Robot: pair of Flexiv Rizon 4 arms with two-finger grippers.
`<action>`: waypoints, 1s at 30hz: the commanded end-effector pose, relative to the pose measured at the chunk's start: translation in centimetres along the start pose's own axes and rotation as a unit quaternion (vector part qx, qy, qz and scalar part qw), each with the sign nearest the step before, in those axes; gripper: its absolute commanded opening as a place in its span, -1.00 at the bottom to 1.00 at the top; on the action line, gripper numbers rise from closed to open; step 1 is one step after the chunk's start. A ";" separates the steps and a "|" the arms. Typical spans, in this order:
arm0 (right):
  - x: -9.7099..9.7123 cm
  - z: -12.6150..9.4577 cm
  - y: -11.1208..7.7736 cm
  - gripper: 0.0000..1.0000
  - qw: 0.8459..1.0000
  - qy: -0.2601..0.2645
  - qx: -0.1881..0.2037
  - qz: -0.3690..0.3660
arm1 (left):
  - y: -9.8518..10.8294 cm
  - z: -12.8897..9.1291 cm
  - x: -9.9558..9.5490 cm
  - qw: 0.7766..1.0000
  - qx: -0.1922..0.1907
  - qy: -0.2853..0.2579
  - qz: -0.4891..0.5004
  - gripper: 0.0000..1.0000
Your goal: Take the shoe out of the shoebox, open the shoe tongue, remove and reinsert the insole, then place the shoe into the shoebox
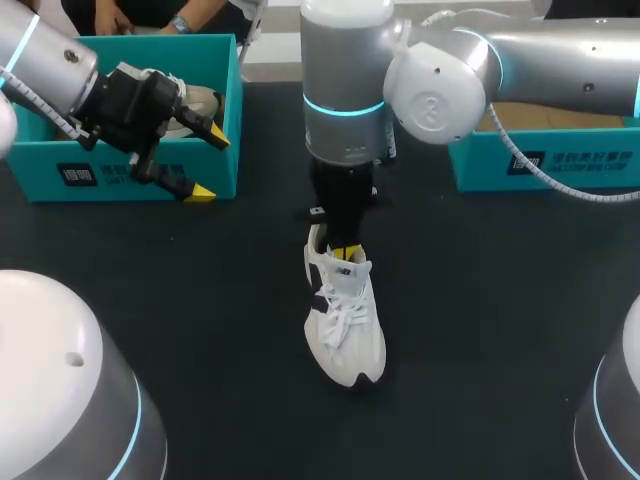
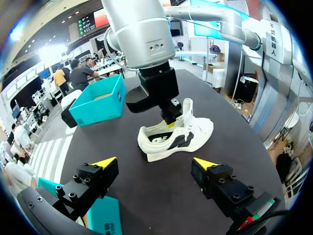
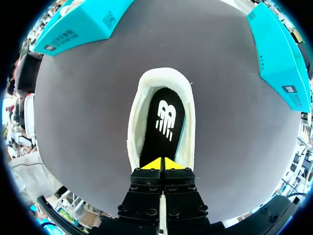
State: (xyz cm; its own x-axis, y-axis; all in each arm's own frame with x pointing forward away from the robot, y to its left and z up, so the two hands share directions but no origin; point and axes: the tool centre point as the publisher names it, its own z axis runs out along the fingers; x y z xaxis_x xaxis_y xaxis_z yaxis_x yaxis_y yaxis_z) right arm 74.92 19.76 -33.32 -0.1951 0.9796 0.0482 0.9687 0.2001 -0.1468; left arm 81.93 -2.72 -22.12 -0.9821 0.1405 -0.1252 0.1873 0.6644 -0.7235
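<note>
At the bench's far left corner, the left claw hangs wide open and empty over the shoebox. Mid-bench stands the white shoe, out of its box. The right claw, tips pressed together, sits at the tongue end of the opening; whether it pinches the tongue is unclear. The tongue-opening step seems in hand. The next move calls for gripping the insole's edge.

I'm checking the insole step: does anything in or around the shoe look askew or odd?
The black insole inside the white shoe looks slightly askew: a teal strip shows along one side of it, as if that edge is not lying flat. The shoe itself stands upright on the table, with no damage visible.
</note>
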 end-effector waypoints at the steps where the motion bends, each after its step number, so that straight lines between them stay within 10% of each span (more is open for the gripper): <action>1: 0.2 0.6 0.2 -1.00 1.000 -0.004 0.013 0.007 | 0.0 0.0 0.1 1.000 -0.002 0.000 0.000 1.00; 9: 0.2 1.1 0.0 -1.00 1.000 -0.018 0.016 0.011 | 0.0 0.0 0.1 1.000 -0.002 0.000 0.000 1.00; 13: 0.2 1.1 -0.1 0.05 1.000 -0.017 0.014 0.015 | 0.0 0.0 0.1 1.000 -0.002 0.000 0.000 1.00; 14: 0.2 0.9 -0.1 1.00 1.000 -0.017 0.013 0.018 | 0.0 0.0 0.1 1.000 -0.002 0.000 0.000 1.00; 30: 0.5 1.7 -0.6 1.00 1.000 0.010 0.013 -0.010 | 0.0 0.0 0.1 1.000 -0.002 0.000 0.000 1.00</action>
State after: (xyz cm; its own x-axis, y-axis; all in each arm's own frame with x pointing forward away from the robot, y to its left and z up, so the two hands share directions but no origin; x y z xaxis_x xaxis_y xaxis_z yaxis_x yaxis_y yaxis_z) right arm 74.13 20.27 -34.57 -0.2121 0.9751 0.0644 0.9600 0.2202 -0.1731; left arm 81.93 -2.72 -22.12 -0.9821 0.1405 -0.1252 0.1873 0.6644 -0.7235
